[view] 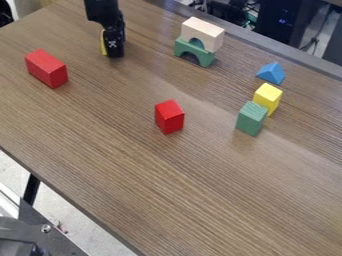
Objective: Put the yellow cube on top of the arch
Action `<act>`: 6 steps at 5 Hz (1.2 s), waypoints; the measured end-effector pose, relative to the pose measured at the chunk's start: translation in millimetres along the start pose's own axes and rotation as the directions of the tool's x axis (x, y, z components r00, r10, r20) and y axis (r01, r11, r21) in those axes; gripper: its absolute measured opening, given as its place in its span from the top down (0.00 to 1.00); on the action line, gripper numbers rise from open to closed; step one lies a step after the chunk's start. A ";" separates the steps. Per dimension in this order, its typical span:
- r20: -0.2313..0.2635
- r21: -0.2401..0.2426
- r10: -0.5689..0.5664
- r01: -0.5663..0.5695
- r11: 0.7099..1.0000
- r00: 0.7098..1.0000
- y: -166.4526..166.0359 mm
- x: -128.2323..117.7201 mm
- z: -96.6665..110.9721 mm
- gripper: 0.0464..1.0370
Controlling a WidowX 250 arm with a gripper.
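Camera view: green block (251, 118) partly hides yellow cube (268, 97); arm (103, 11) cut off

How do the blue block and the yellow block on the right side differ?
The blue block is a wedge with slanting sides, while the yellow block is box-shaped with a flat top. The yellow block is right by the small green block; the blue block sits farther back, on its own. Both rest on the table.
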State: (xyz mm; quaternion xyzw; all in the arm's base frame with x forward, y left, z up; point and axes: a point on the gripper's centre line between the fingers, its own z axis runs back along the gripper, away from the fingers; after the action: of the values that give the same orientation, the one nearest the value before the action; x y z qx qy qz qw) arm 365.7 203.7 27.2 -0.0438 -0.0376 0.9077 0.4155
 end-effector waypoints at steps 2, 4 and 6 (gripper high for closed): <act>-0.121 -0.066 -0.177 0.170 0.983 0.977 -16.7 -30.6 32.0 0.45; -0.178 -0.178 -0.443 0.414 0.893 0.879 -25.6 -114.6 107.9 0.45; -0.135 -0.097 -0.610 0.602 0.793 0.781 -14.9 -181.7 102.9 0.45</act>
State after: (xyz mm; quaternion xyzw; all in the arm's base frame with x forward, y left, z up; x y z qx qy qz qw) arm 483.8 72.5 139.7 -0.1119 -0.0383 0.7184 0.6855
